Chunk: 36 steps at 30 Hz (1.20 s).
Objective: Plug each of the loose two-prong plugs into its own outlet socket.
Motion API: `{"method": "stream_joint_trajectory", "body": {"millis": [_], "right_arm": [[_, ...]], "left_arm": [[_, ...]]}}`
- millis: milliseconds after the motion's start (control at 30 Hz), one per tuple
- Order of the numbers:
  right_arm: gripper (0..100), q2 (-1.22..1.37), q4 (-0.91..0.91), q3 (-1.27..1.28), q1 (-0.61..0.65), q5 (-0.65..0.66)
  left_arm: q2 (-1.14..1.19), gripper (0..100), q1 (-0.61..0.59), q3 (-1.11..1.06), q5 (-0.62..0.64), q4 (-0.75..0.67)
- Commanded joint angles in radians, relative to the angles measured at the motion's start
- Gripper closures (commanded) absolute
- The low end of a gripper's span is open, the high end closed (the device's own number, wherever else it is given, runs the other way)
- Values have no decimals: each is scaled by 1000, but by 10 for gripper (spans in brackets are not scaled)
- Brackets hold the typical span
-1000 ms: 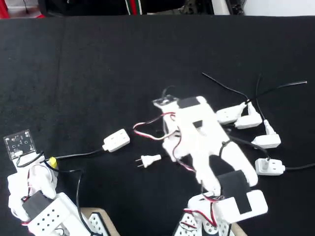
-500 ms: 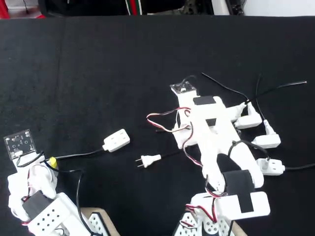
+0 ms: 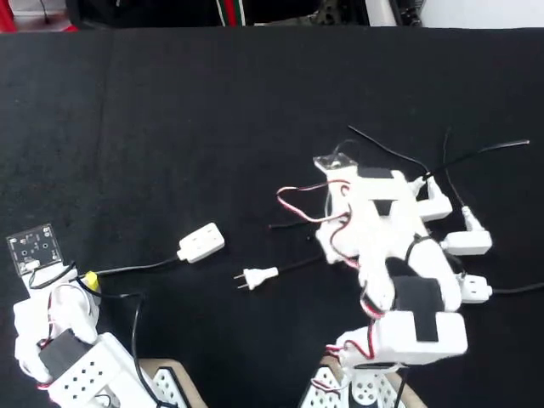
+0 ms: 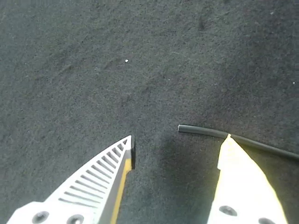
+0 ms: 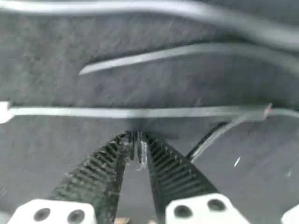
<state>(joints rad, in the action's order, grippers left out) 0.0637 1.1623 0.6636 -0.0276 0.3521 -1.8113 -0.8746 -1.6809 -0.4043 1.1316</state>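
Around loose plug (image 3: 257, 275): open from 11 to 12 o'clock. Near at 10 o'clock, outlet socket (image 3: 201, 242). Blocked at 3 o'clock by its cord (image 3: 293, 267) and right arm (image 3: 382, 238); beyond, crowded with plugged sockets (image 3: 466, 243).

Black tabletop (image 3: 170, 110) (felt-like surface)

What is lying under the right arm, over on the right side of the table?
White plugs and black cords stick out from beside the right arm. Anything directly beneath it is covered, so I cannot tell.
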Motion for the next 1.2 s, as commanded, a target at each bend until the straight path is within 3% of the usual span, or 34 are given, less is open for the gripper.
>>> {"method": "stream_joint_trajectory", "body": {"millis": [0,467,767,967,1167], "right_arm": [[973,47,-110,-27,-29,61],[973,99,-121,-260,127,61],[973,102,-130,-320,153,61],[973,157,-273,-321,222,61],[973,177,-451,-326,368,60]], "left_arm": [[-5,707,10,-18,-8,3],[-5,707,10,-18,-8,3],[-5,707,10,-18,-8,3],[-5,707,10,-18,-8,3],[-5,707,10,-18,-9,3]]}}
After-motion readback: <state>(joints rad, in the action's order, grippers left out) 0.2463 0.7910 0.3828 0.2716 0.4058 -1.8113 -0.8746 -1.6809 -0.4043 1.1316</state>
